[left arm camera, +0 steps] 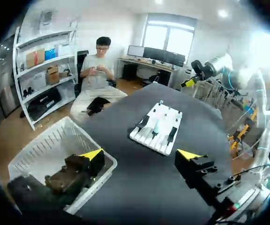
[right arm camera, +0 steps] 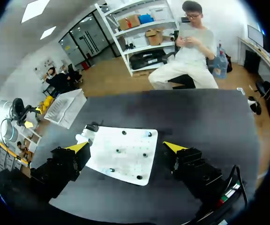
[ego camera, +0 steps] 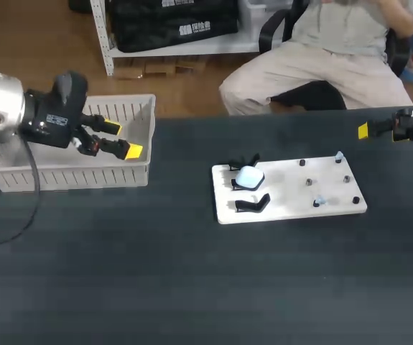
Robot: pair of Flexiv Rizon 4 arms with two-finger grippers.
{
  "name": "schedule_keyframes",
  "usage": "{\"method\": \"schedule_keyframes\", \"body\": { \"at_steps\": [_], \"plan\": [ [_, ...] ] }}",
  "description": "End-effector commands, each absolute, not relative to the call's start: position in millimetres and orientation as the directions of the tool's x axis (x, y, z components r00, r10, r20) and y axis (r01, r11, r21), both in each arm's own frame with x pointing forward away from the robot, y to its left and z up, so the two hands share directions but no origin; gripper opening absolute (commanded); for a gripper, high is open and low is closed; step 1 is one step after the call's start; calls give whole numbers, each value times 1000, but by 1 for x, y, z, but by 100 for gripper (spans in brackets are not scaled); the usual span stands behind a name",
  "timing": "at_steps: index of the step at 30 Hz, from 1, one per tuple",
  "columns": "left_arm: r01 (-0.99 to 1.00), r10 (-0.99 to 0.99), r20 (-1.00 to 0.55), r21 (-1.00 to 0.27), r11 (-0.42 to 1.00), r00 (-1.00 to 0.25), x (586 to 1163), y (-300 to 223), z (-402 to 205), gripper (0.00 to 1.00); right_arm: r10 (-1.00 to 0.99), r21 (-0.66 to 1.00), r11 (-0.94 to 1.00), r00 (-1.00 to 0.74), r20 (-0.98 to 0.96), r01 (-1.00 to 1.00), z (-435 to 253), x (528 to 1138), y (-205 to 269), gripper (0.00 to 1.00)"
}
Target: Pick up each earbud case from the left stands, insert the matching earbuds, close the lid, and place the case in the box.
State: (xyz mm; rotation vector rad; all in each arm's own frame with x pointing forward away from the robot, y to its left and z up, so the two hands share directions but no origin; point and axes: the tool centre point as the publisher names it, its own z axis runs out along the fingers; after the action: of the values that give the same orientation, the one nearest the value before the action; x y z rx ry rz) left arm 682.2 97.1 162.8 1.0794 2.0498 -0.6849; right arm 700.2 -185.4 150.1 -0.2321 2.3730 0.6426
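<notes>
Your left gripper (ego camera: 123,140) has its yellow-tipped fingers spread apart with nothing between them. It hangs over the right end of the white box (ego camera: 70,176). From its wrist, one finger sits above the box's corner (left arm camera: 45,150) and the other above the dark table (left arm camera: 139,187).

Your right gripper (right arm camera: 125,147) is also spread and empty. It is out at the table's far right (ego camera: 368,131), well apart from the white board (ego camera: 292,208), which lies ahead of its fingers.

On the board's left side stand three black stands. The pale earbud case (ego camera: 249,176) rests on the middle one, while the far stand (ego camera: 243,162) and near stand (ego camera: 253,204) look bare. Two small pale-blue pieces, probably earbuds (ego camera: 339,155) though too small to be sure, sit among the black pegs on the board's right half.
</notes>
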Motion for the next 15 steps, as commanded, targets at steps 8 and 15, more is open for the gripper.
{"method": "schedule_keyframes", "body": {
  "at_steps": [8,15],
  "plan": [
    [990,545,-828,-75,118,-128,694,45,138,100,0,388,862,-767,-642,-325,150,701,-186,100],
    [995,546,-832,-74,66,-98,708,3,115,100,0,388,862,-767,-642,-325,150,701,-186,100]
  ]
}}
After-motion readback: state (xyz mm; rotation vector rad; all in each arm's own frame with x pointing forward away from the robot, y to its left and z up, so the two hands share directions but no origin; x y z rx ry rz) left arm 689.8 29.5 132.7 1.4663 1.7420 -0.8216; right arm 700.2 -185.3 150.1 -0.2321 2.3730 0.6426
